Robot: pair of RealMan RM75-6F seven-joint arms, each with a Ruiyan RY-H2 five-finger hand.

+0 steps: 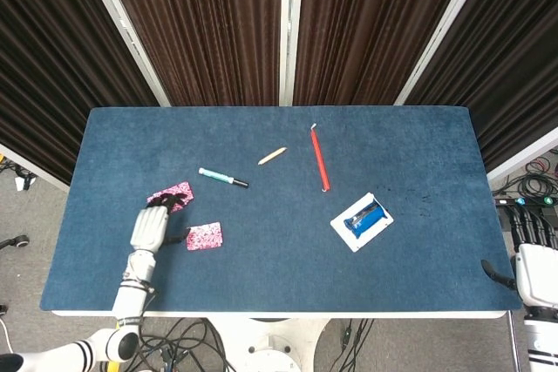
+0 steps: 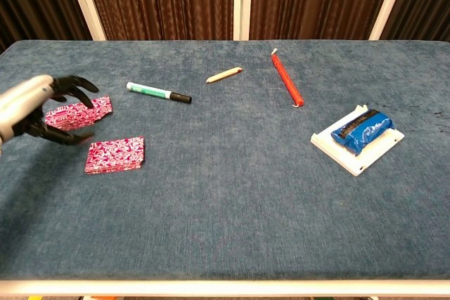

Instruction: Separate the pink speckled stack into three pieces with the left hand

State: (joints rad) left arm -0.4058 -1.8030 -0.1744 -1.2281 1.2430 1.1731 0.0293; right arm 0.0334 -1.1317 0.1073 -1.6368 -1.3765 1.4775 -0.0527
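Two pink speckled pieces lie apart on the blue table. A thin piece (image 1: 171, 193) (image 2: 81, 112) rests flat near the left edge. The thicker stack (image 1: 204, 235) (image 2: 115, 154) sits in front of it, closer to me. My left hand (image 1: 150, 228) (image 2: 39, 107) hovers just left of the stack with its dark fingers spread and nothing in them. In the chest view it partly overlaps the thin piece. At the head view's lower right corner my right hand (image 1: 530, 272) shows only in part, off the table, and its fingers are not readable.
A green marker (image 1: 222, 178) (image 2: 158, 93) lies behind the pink pieces, with a wooden pencil (image 1: 272, 155) and a red stick (image 1: 320, 158) further right. A white tray (image 1: 347, 231) holding a blue packet (image 1: 365, 218) sits at the right.
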